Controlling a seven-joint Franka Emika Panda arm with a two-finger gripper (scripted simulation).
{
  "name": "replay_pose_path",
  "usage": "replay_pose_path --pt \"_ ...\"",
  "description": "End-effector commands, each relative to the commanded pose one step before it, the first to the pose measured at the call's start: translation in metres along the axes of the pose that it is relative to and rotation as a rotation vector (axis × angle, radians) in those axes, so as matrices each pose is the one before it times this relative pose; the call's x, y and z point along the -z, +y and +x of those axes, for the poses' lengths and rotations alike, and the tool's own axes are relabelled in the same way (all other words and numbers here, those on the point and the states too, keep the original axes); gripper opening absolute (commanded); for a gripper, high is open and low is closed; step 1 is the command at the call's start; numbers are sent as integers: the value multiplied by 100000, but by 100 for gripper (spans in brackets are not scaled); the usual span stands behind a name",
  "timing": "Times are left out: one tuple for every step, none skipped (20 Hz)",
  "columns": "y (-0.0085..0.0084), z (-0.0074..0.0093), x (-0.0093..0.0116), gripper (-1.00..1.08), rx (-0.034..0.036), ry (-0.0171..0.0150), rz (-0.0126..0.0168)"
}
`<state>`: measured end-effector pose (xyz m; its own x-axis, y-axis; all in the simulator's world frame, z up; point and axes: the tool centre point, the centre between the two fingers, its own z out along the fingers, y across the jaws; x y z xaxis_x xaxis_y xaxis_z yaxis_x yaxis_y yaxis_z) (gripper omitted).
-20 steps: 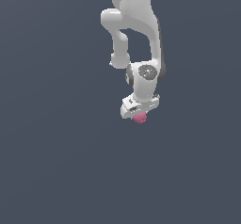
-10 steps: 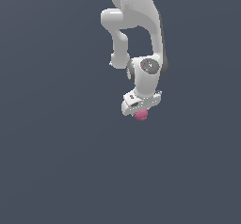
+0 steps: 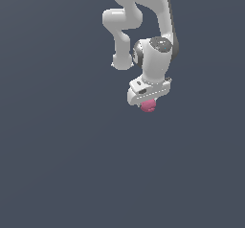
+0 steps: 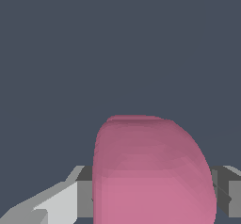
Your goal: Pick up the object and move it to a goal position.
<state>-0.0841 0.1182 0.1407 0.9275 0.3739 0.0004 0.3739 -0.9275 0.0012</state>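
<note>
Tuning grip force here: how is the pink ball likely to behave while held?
The ball is rounded and slightly lumpy, so it may pivot between the fingers of the hand. Its matte surface suggests decent friction. If released, it would probably roll.

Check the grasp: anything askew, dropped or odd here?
Nothing stands out. The pink ball sits between the jaws of the gripper, a finger on either side of it in the wrist view. In the exterior view the ball pokes out just below the gripper. Nothing else is visible on the plain grey background.
</note>
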Motion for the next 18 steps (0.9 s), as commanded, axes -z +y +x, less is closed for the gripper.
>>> replay_pose_path --pt "-726 -359 2503 -100 33 60 -31" --pt "-305 -147 1069 -100 0 0 0" --pt "-313 -149 1094 -100 0 0 0" --pt "-347 -139 1100 -100 54 -40 16" --pt "-324 -150 1134 -100 0 0 0" --pt "-319 -145 1116 -100 0 0 0" --pt "-314 -140 1101 -100 0 0 0" --pt "-310 -136 1087 -100 0 0 0" --pt "-313 -124 1060 -100 38 -23 53" --pt "-301 -127 1060 -100 0 0 0" --pt "-293 -121 1034 -100 0 0 0" --pt "-285 -115 1006 -100 0 0 0" --pt "-275 -108 975 -100 0 0 0" --pt "-265 -101 941 -100 0 0 0" --pt "-241 -85 887 -100 13 -25 63" --pt "-241 -86 860 -100 0 0 0" --pt "-226 -77 811 -100 0 0 0" --pt "-211 -69 758 -100 0 0 0"
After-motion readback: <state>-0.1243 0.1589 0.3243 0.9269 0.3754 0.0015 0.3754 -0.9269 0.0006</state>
